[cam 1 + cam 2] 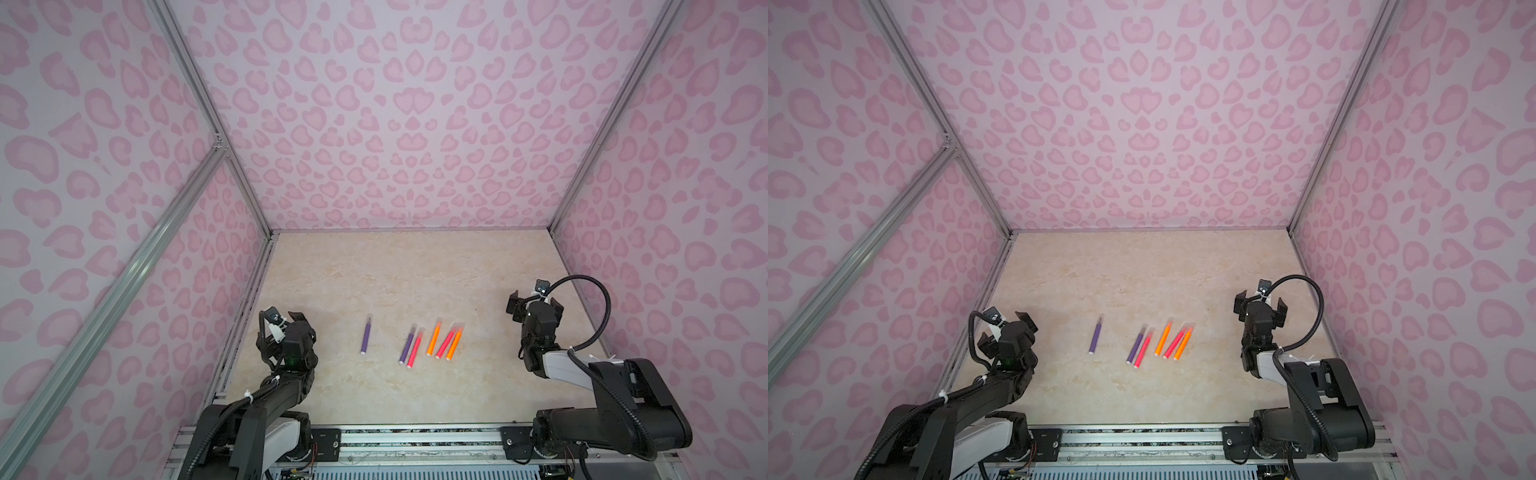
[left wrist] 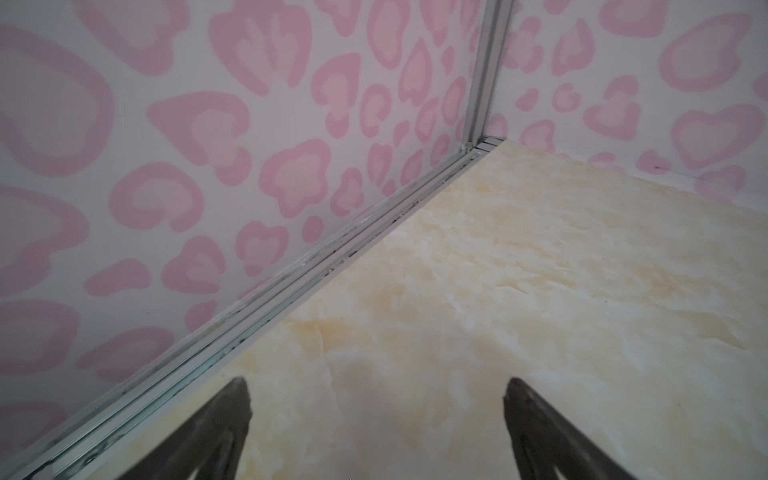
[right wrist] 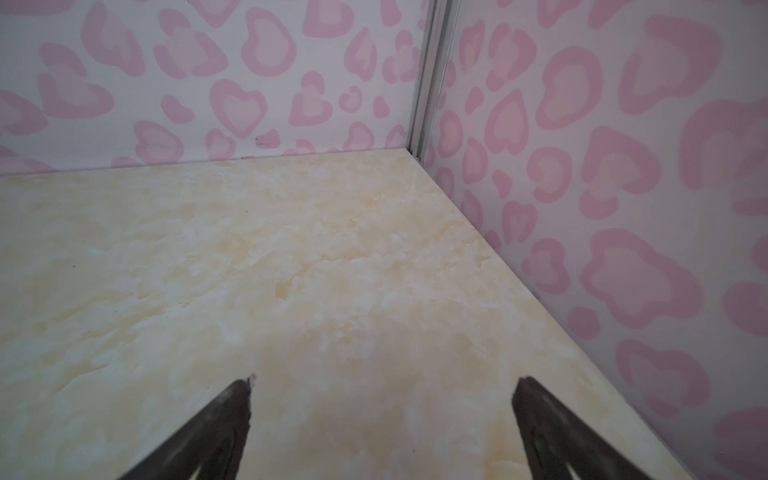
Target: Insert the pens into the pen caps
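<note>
Pen caps [image 1: 439, 321] only faint blurs, left arm [image 1: 249, 415] cut off at bottom edge

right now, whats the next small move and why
Probably just park both arms. The left end effector and right end effector stand open and empty over bare table, and all six pens lie loose, each seemingly with a faint clear cap on its far end. No stray cap shows.
</note>
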`<state>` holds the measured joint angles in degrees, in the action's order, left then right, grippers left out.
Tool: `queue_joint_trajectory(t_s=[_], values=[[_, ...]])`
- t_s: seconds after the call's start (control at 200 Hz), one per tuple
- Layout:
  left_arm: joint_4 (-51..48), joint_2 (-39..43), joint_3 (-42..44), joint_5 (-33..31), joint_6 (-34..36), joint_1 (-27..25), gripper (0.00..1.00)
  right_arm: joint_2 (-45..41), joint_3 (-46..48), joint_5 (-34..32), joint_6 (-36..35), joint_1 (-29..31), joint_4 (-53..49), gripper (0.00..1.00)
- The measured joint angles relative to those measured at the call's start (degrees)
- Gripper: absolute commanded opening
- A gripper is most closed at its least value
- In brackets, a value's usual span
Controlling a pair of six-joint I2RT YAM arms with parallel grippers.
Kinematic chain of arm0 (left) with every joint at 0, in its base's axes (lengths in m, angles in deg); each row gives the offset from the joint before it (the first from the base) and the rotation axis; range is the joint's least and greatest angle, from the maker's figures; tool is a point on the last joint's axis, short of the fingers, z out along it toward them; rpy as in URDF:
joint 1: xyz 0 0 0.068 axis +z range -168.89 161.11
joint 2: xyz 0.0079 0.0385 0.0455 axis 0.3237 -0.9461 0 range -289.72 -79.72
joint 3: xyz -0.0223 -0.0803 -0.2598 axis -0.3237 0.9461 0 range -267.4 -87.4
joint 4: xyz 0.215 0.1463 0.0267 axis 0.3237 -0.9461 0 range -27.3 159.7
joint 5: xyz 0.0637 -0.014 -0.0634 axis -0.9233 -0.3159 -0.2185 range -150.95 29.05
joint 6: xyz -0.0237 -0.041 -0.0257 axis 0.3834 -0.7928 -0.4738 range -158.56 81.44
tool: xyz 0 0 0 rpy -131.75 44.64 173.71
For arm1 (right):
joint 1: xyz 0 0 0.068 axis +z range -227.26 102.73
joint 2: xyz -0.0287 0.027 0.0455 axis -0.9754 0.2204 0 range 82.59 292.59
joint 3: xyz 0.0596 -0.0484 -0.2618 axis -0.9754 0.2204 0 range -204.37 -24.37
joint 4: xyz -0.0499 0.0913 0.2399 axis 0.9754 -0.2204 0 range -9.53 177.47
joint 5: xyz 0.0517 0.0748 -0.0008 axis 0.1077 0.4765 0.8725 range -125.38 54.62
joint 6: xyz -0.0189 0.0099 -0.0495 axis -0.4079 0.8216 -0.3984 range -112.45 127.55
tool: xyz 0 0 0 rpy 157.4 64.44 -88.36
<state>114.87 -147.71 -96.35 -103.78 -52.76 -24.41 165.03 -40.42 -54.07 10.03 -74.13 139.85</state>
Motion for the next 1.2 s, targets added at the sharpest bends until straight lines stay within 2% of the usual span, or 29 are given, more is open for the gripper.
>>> queue_joint_trajectory(t_s=[0.08, 0.185, 0.34, 0.525, 1.2], values=[[6.34, -4.0, -0.13, 3.19, 2.34, 0.15, 0.96, 5.79, -0.13, 3.26, -0.04, -1.11, 2.75, 0.99], [11.34, -9.4, -1.95, 7.58, 5.27, 0.15, 0.97, 5.62, -3.1, 6.56, -0.52, -0.98, 1.79, 0.99], [13.33, -13.7, -6.27, 16.68, 8.7, 1.2, 0.98, 6.49, -3.13, 8.2, -0.66, -0.94, 3.34, 0.99], [13.44, -16.31, -7.26, 21.97, 9.35, 2.56, 0.98, 5.7, -3.96, 8.66, -0.7, -1.01, 2.4, 0.99], [13.18, -16.33, -7.89, 24.61, 9.33, 3.26, 0.98, 5.57, -4.09, 9.29, -0.72, -0.98, 1.29, 0.99]])
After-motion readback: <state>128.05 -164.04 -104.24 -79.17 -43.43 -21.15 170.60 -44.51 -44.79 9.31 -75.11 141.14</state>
